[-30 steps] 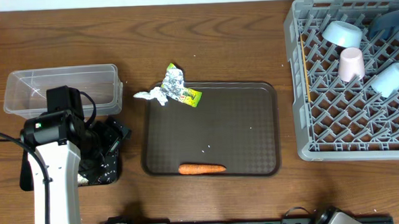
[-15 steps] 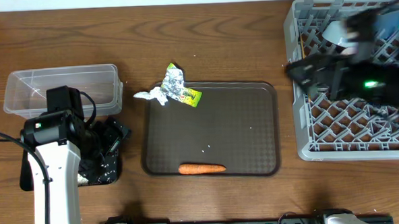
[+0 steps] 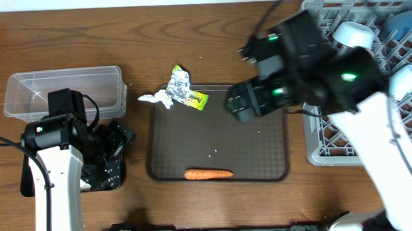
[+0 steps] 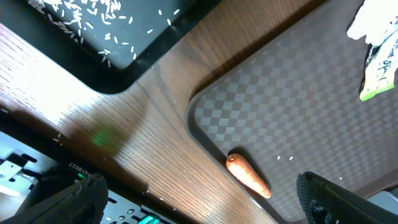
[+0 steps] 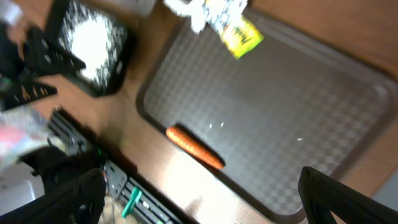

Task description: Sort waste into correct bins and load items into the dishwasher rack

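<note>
The carrot [image 3: 208, 174] is found lying flat on the brown tray [image 3: 262, 127], near its front rim and apart from all other things. It is judged to be light, stiff and not fragile, but smooth and round, so it may roll or slip. It is best taken across its thick middle, with one finger on each long side, and not at the thin tip.

The foil [image 3: 179, 80], the wrapper [image 3: 197, 99] and the paper [image 3: 153, 98] are bunched at the back left corner of the tray, touching one another. They are judged to be very light and soft, and can be pinched almost anywhere, though two may be lifted together by mistake.

The right gripper [image 3: 239, 104] is held above the back right part of the tray; its fingers are spread wide and nothing is between them. The left gripper [image 3: 116, 142] is over the black tray [image 4: 155, 43], where rice [image 4: 74, 15] is already collected; its fingers are wide and empty too.

Open room is offered over the middle of the brown tray. The low rim just in front of the carrot must be respected, since a finger could be caught on it.

The tub [image 3: 62, 94] is placed behind the black tray; the rack [image 3: 311, 135], with a bowl [image 3: 352, 34] and a cup [image 3: 408, 84] inside, is at the right, well apart.
</note>
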{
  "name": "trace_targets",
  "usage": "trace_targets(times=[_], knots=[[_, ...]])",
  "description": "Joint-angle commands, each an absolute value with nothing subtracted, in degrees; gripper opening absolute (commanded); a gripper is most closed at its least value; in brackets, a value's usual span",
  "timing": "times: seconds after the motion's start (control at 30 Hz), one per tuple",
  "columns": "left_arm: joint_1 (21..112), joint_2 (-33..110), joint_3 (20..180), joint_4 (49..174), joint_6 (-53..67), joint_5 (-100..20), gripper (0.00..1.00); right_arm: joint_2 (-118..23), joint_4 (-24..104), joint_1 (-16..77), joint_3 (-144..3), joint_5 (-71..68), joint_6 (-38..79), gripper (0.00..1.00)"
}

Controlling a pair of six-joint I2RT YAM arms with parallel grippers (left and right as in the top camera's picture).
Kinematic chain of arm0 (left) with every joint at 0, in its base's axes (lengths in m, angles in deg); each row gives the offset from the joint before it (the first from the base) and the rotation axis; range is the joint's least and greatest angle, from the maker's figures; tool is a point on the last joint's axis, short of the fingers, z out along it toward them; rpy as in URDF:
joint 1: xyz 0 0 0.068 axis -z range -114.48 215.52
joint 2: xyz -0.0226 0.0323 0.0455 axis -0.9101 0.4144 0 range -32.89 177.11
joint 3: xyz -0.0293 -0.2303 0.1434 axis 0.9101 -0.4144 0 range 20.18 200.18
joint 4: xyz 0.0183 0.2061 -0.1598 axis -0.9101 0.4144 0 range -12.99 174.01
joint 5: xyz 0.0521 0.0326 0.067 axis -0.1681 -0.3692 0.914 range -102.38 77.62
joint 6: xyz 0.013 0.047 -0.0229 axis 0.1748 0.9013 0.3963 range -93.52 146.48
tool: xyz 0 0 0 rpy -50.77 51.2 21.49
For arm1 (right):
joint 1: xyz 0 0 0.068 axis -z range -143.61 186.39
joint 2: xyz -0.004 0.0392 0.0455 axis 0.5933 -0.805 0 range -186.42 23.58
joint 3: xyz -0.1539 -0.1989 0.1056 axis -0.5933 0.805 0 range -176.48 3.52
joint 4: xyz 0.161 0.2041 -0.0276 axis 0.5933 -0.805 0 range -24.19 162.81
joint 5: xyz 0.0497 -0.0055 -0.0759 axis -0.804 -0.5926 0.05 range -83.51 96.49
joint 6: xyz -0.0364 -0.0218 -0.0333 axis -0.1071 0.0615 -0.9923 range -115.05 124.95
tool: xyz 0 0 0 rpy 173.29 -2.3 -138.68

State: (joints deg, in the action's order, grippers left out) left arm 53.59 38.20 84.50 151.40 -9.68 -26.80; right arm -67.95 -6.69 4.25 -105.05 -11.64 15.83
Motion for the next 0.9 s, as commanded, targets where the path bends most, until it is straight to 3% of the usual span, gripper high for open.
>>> trace_targets(times=[0.0,0.2,0.37,0.87], knots=[[53.31,38.16,85.13,151.55,-9.33,-26.23,1.00,-71.34,-6.89,0.41,-105.10,-10.85,15.30,0.99],[53.31,38.16,85.13,151.55,-9.33,-26.23,1.00,-77.46,-5.82,-4.18,-105.10,-8.89,15.26,0.99],[53.31,38.16,85.13,151.55,-9.33,-26.23,1.00,-81.30,-5.36,-3.81,-105.10,-0.16,23.74,0.99],[53.31,38.16,85.13,151.55,-9.31,-26.23,1.00,-81.35,-7.78,10.40,-105.10,12.99,24.66,0.99]])
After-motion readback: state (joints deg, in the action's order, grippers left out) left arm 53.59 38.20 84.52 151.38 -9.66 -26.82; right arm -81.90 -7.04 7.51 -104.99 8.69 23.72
